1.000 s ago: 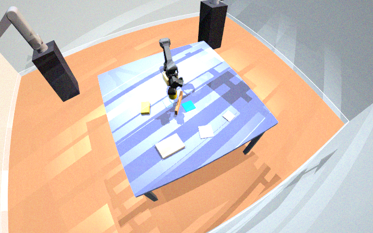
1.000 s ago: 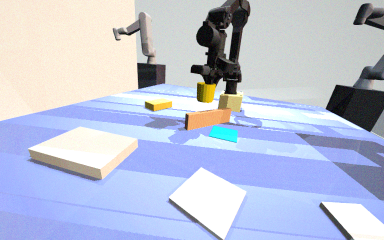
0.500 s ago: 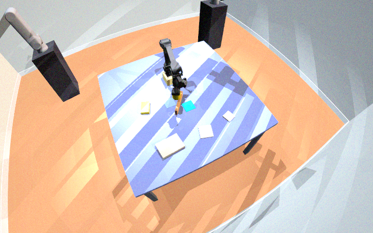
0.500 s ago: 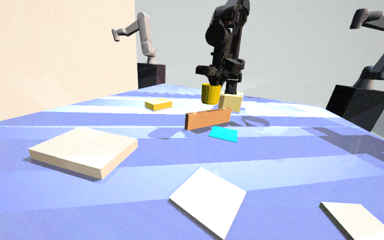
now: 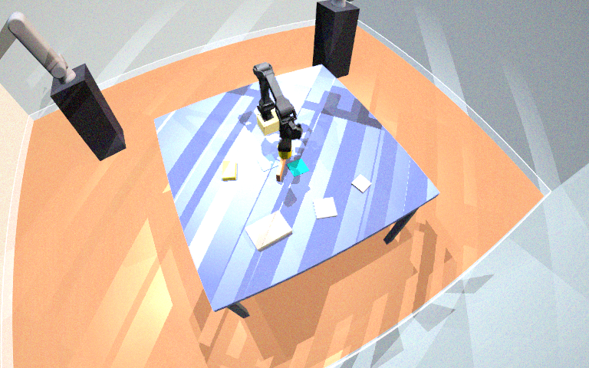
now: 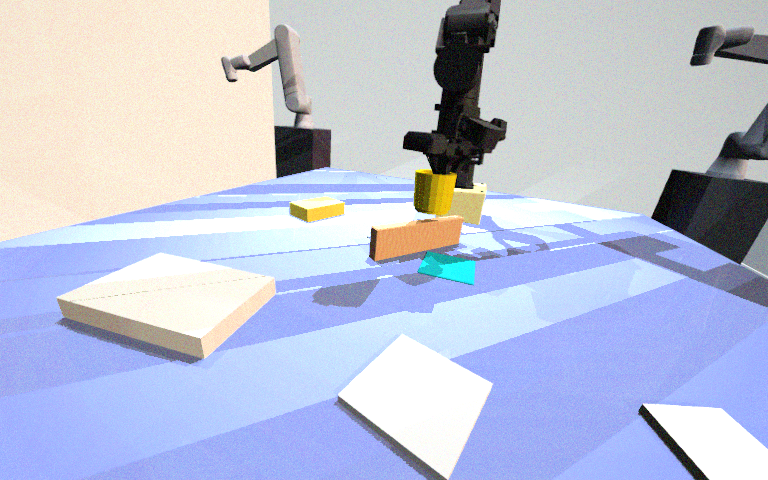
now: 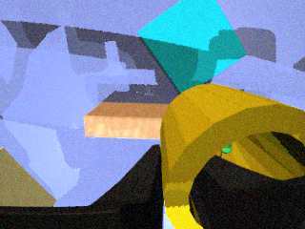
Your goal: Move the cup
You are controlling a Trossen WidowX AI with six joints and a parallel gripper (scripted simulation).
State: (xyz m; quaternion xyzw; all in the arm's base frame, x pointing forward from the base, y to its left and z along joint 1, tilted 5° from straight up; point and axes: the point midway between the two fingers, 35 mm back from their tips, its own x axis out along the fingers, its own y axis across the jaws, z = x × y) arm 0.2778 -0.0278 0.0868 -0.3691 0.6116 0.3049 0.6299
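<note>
gripping the rim of the yellow cup [image 6: 434, 191], the end effector [image 6: 443, 163] hangs near the top centre of the exterior frame, its dark fingers clamped on the cup's wall. the cup is a short, open, mustard-yellow cylinder with a thick wall; in the wrist view it fills the lower right of the frame, and one small green marble [image 7: 225, 149] shows just inside its mouth. the cup hangs directly below the end effector, clear of the tabletop [image 6: 584, 333], roughly upright in the exterior view. just below it in the exterior frame stands an orange block [image 6: 415, 236] on its long edge, and lower right of that block lies the flat turquoise pad [image 6: 449, 268]. in the wrist view the pad sits at the upper centre, above the cup's rim, with the orange block at left centre. in the top view the cup [image 5: 284, 155] is just left of the pad [image 5: 297, 167].
</note>
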